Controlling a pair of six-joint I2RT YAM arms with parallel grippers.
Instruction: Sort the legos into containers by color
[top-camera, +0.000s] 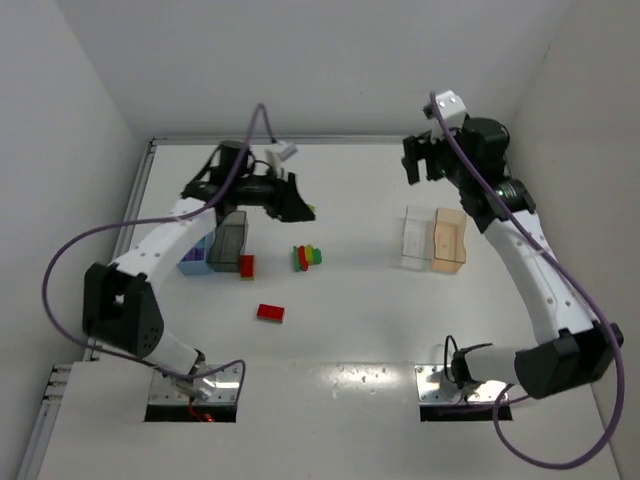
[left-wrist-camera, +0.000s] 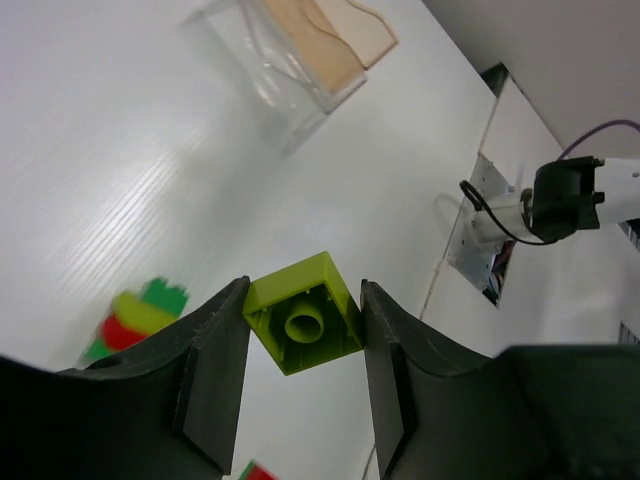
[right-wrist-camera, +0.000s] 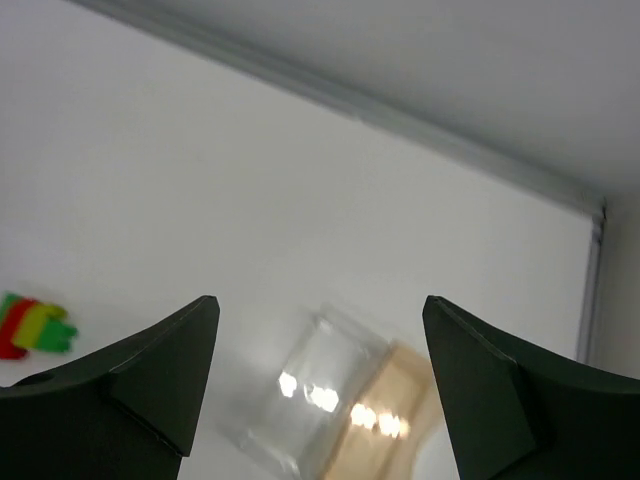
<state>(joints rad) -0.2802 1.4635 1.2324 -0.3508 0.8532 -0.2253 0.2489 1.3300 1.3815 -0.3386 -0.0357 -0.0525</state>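
Observation:
My left gripper (top-camera: 297, 207) is shut on a yellow-green lego (left-wrist-camera: 305, 312), held above the table between the fingers (left-wrist-camera: 215, 350). A small cluster of green, red and yellow legos (top-camera: 307, 257) lies mid-table and also shows in the left wrist view (left-wrist-camera: 135, 320) and the right wrist view (right-wrist-camera: 30, 325). One red lego (top-camera: 246, 266) lies by the dark grey bin (top-camera: 230, 243), another (top-camera: 270, 312) nearer me. The light blue bin (top-camera: 194, 256) stands left of the grey one. The clear bin (top-camera: 417, 238) and tan-orange bin (top-camera: 449, 240) stand right. My right gripper (top-camera: 420, 160) is open and empty, high above them (right-wrist-camera: 320, 310). Purple legos show in the light blue bin.
The clear bin (right-wrist-camera: 310, 390) and tan-orange bin (right-wrist-camera: 395, 420) sit side by side below the right gripper, and show far off in the left wrist view (left-wrist-camera: 270, 70). Metal base plates (top-camera: 195, 385) lie at the near edge. White walls close the back and sides.

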